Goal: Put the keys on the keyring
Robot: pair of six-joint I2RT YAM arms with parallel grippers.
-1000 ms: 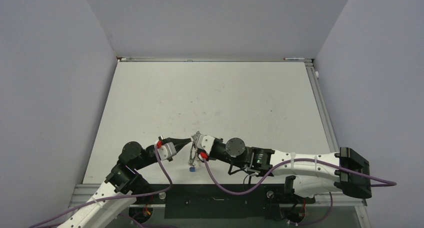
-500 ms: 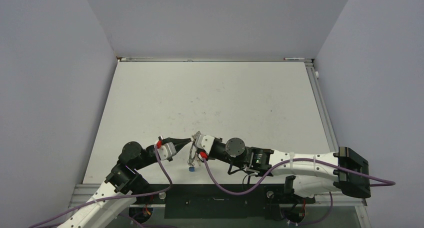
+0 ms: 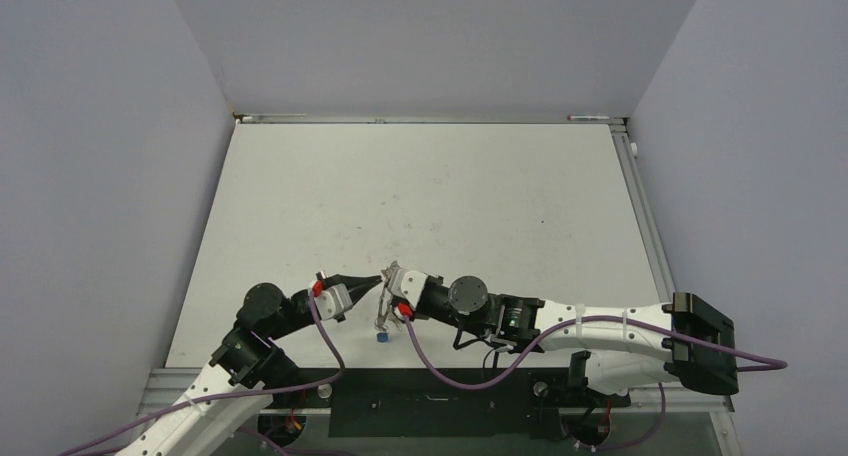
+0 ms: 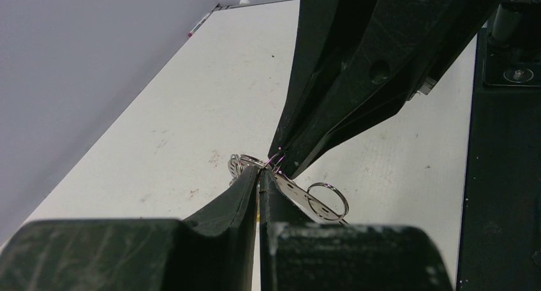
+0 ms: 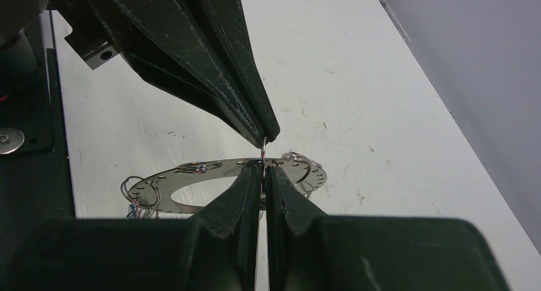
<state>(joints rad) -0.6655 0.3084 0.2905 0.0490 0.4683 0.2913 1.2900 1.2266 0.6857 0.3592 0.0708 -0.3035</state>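
A scuffed white table (image 3: 430, 186) sits boxed in by plain pale grey walls (image 3: 430, 36) under even light.

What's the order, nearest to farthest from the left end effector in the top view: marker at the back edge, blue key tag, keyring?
1. keyring: clamped right at the tips of the left end effector.
2. blue key tag: just past the ring, toward the arm bases.
3. marker: far back edge, right side.
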